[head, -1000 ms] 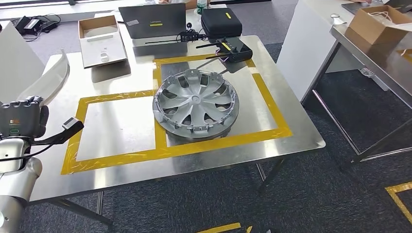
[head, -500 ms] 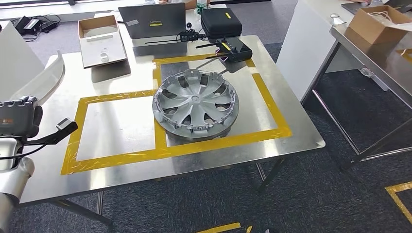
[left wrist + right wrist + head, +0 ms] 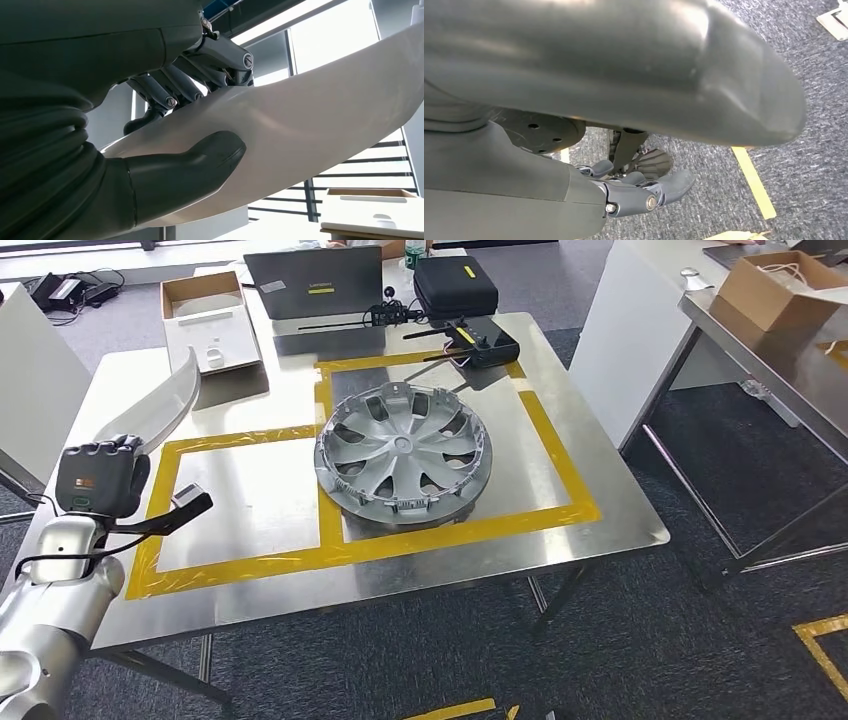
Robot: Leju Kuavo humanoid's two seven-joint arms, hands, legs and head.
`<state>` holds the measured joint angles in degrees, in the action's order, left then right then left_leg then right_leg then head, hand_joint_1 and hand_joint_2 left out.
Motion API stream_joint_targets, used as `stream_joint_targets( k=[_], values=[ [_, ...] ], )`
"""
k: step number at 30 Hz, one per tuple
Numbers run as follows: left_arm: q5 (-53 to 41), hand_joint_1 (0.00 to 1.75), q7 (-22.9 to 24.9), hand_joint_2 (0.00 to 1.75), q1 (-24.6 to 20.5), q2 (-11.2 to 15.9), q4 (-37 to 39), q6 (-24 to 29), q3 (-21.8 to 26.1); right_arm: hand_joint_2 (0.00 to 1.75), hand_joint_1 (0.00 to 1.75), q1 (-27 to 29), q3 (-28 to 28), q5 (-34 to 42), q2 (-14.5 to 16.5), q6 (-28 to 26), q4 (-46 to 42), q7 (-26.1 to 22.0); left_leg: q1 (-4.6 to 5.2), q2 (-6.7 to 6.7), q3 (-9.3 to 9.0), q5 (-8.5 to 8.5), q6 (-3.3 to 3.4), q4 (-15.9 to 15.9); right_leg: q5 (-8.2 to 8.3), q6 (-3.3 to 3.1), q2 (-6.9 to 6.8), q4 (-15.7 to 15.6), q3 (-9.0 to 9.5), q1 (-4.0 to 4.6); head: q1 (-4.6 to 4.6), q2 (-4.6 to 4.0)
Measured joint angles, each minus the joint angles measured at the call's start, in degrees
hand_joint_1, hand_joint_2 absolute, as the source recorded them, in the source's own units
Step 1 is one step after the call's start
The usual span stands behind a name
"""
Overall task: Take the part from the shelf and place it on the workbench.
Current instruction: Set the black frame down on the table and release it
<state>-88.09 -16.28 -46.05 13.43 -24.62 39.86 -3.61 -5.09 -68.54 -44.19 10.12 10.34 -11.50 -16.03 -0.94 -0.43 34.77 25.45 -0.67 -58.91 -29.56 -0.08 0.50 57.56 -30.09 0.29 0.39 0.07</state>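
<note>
Head view: left hand [image 3: 100,478] grips one part [image 3: 160,412]

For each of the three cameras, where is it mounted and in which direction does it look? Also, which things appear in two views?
Head view: high on the body, looking forward and down at the workbench with the wheel cover; the left hand shows, gripping the white curved part.
Left wrist view: behind the left hand, looking along the white curved part toward bright windows.
Right wrist view: behind the right hand, looking down at grey carpet.
Shared: head and left wrist views both show the left hand, the part and the cardboard tray.
</note>
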Motion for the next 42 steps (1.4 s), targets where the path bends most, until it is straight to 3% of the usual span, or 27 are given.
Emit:
stream_joint_targets(
  k=[11,15,19,33,42],
  values=[
    [0.01,1.75,0.3,1.75,-1.58,-2.16,1.26,-0.25,-1.75,0.0,0.0,0.03,-0.04,0.43,0.0,-0.48,0.0,-0.21,-0.02,0.04,-0.02,0.0,-0.01,0.05,0.0,-0.02,0.02,0.0,-0.03,0.0,0.0,0.0],
    [0.01,0.0,0.84,1.75,-1.83,-3.03,1.75,-0.02,-2.34,0.0,0.0,0.05,-0.21,0.64,0.0,-0.83,0.0,0.27,-0.01,0.04,-0.02,0.0,-0.01,0.07,0.0,-0.02,0.03,0.0,-0.03,0.01,0.0,0.0],
    [0.43,0.0,1.27,0.0,-2.01,-3.37,2.09,-0.57,-2.76,0.0,0.0,0.09,-0.29,0.44,0.0,-0.51,0.0,0.25,0.0,0.04,-0.02,0.0,-0.01,0.07,0.0,-0.01,0.04,0.0,-0.02,0.01,0.0,0.0],
    [0.04,0.0,1.39,0.0,-1.84,-3.13,1.5,0.32,-2.77,0.0,0.0,0.13,-0.3,-0.09,0.0,0.24,0.0,0.22,0.0,0.02,-0.02,-0.01,-0.01,0.09,0.0,-0.01,0.01,0.0,0.0,0.01,0.0,0.0],
    [0.01,0.0,1.68,0.0,-1.94,-2.13,1.49,0.25,-2.77,0.0,0.0,0.11,-0.3,-0.64,0.0,0.85,0.0,0.21,0.56,0.02,0.01,0.18,0.28,-0.05,0.01,0.28,0.0,-0.08,0.01,-0.42,-0.01,0.0]
  ],
)
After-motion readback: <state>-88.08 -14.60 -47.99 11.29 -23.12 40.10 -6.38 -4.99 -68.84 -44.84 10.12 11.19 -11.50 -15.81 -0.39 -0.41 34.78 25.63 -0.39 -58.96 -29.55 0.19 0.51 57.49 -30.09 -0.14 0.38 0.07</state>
